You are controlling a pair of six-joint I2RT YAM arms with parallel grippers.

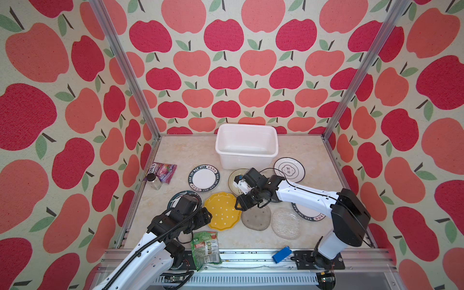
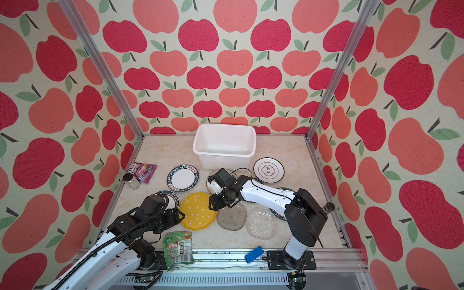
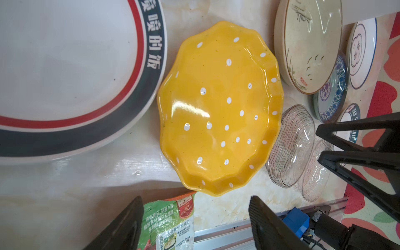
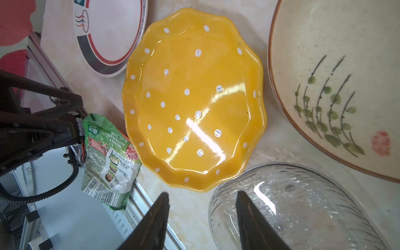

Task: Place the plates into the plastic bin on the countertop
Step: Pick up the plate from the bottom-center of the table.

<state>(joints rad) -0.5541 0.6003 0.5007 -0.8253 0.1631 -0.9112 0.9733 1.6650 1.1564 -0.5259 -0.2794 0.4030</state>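
Left tool (image 1: 209, 215) and right tool (image 1: 237, 204), yellow plate (image 1: 222, 211) between them

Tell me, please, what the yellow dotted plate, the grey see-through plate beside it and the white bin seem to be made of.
Yellow dotted plate: probably glazed ceramic; opaque, glossy, with sharp bright highlights.
Grey see-through plate: likely tinted glass, possibly clear plastic; the countertop shows through its ribbed surface.
White bin: plastic, by its thin, slightly translucent walls and satin sheen.

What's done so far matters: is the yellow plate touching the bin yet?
Apart. Both top views show the yellow plate lying on the countertop, a clear stretch short of the bin.
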